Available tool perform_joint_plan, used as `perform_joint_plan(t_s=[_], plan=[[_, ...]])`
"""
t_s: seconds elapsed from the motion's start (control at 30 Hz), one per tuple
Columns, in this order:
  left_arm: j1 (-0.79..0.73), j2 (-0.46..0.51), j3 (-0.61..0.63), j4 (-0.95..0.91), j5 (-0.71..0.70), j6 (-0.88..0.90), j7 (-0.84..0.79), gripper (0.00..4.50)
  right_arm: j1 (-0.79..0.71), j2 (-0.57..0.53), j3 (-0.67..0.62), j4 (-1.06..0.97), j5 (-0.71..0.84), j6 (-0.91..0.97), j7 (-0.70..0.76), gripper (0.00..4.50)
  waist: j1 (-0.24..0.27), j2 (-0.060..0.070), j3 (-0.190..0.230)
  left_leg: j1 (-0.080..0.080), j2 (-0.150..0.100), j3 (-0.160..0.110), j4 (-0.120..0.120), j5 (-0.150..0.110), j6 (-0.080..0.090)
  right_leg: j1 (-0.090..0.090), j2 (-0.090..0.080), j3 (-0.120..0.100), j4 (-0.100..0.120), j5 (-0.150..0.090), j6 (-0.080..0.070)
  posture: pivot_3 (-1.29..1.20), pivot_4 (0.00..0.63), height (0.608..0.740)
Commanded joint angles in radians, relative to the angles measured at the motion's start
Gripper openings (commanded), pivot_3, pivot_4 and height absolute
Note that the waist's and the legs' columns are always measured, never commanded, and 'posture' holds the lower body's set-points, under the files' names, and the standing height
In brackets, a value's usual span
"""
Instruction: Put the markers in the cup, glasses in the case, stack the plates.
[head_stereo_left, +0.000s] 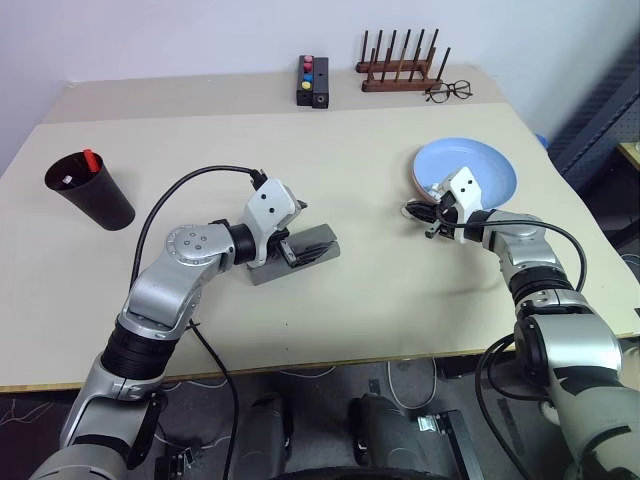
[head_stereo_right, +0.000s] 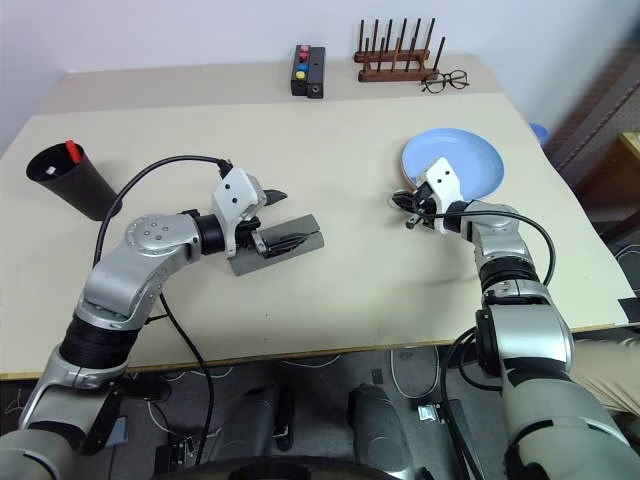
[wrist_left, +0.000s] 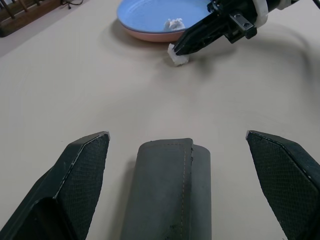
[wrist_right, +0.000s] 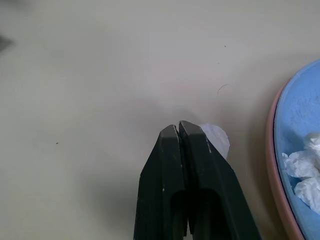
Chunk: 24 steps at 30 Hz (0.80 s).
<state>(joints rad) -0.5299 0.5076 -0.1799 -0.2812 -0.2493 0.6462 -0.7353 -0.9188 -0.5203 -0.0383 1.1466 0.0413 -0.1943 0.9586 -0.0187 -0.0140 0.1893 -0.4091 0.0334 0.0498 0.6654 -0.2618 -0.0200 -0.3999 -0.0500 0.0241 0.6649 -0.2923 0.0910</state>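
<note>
Plates (head_stereo_left: 478, 165) sit stacked at right of the beige table (head_stereo_left: 380, 290), blue on pink, near the right edge. Right pincer (head_stereo_left: 418, 212) is at the stack's left rim. Cup (head_stereo_left: 88, 189) stands far left near the left edge, red marker cap (head_stereo_left: 89, 158) and white marker (head_stereo_left: 66, 180) poking out of it. Case (head_stereo_left: 298, 255) sits mid-table, left pincer (head_stereo_left: 292, 222) over its left end. Open table between case and plates, and along the near edge. Far side: black button box (head_stereo_left: 314, 81), wooden rack (head_stereo_left: 402, 62), wire spectacles (head_stereo_left: 449, 92).

Left wrist view: left pincer's fingers (wrist_left: 75, 185) spread wide either side of the grey case (wrist_left: 170, 190), not touching. Beyond, the right pincer (wrist_left: 176, 50) tip sits on a white wad (wrist_left: 178, 57) just beside the plates (wrist_left: 150, 20).

Right wrist view: right pincer (wrist_right: 178, 129) fully shut, holding nothing; white wad (wrist_right: 217, 140) lies beside its tip. More white wads (wrist_right: 302, 170) lie in the blue plate (wrist_right: 295, 115).
</note>
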Motion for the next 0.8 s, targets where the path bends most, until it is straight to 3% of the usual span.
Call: perform_joint_plan(t_s=[0.03,0.23,0.27,0.33,0.57,0.8], plan=[[-0.01,0.001,0.01,-0.031,-0.003,-0.014,0.002,4.5,-0.021,-0.014,-0.008,-0.029,0.001,-0.023,0.007,0.04,0.0,0.0,0.0,0.0,0.0,0.0,0.0,0.0,0.0,0.0,0.0,0.0,0.0,0.0,0.0,0.0,0.15,0.74],[-0.013,-0.002,0.007,-0.027,-0.002,-0.018,0.001,4.5,-0.007,-0.024,0.01,-0.039,-0.018,-0.029,0.032,0.04,0.0,0.0,0.0,0.0,0.0,0.0,0.0,0.0,0.0,0.0,0.0,0.0,0.0,0.0,0.0,0.0,0.15,0.74],[-0.013,-0.003,0.007,-0.027,-0.002,-0.019,0.001,4.5,-0.007,-0.024,0.008,-0.039,-0.015,-0.02,0.04,0.27,0.0,0.0,0.0,0.0,0.0,0.0,0.0,0.0,0.0,0.0,0.0,0.0,0.0,0.0,0.0,0.0,0.15,0.74],[-0.014,-0.004,0.006,-0.025,-0.001,-0.02,0.001,4.5,-0.005,-0.023,0.009,-0.042,-0.013,-0.013,0.055,0.9,0.0,0.0,0.0,0.0,0.0,0.0,0.0,0.0,0.0,0.0,0.0,0.0,0.0,0.0,0.0,0.0,0.15,0.74],[-0.015,-0.004,0.006,-0.028,-0.002,-0.017,-0.001,4.5,-0.004,-0.02,0.005,-0.049,-0.015,-0.018,0.028,4.47,0.0,0.0,0.0,0.0,0.0,0.0,0.0,0.0,0.0,0.0,0.0,0.0,0.0,0.0,0.0,0.0,0.15,0.74],[-0.016,-0.004,0.008,-0.028,-0.003,-0.016,-0.001,4.5,-0.007,-0.02,0.009,-0.043,-0.024,-0.016,0.015,4.47,0.0,0.0,0.0,0.0,0.0,0.0,0.0,0.0,0.0,0.0,0.0,0.0,0.0,0.0,0.0,0.0,0.15,0.74]])
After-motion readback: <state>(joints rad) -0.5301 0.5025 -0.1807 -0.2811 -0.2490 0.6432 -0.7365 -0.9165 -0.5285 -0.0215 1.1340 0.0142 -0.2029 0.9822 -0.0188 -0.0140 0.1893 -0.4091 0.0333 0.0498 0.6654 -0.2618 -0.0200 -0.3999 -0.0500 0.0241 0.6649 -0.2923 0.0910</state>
